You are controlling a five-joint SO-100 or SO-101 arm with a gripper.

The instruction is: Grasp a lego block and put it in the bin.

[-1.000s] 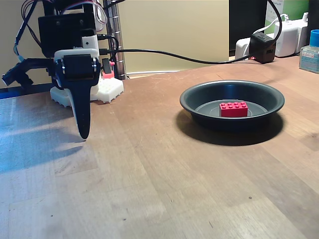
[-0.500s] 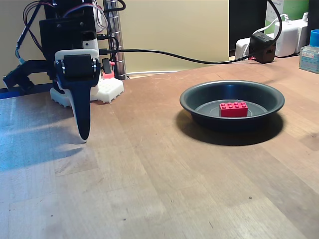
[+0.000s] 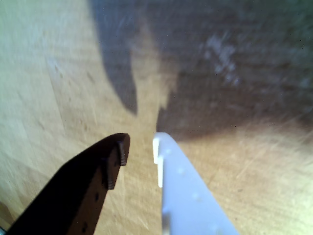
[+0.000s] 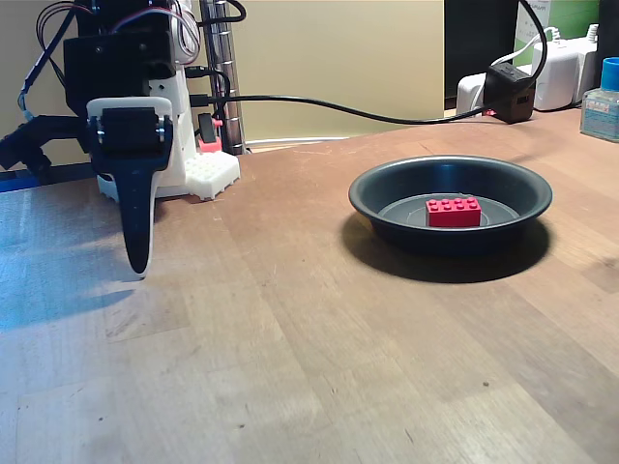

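Lego block (image 4: 454, 211) in plain view inside bin (image 4: 451, 184); gripper (image 3: 140, 147) slightly spread, empty, above scuffed wooden bench (image 4: 319, 348).

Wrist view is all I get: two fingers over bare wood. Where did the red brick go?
Observer: The lego block lies inside the bin, seen in the fixed view.
Operator: Is the claw near it?
Observer: No, the gripper hangs far to the bin's left in that view.
Operator: Anything behind the pan?
Observer: A black cable runs along the table's back edge to a black box.
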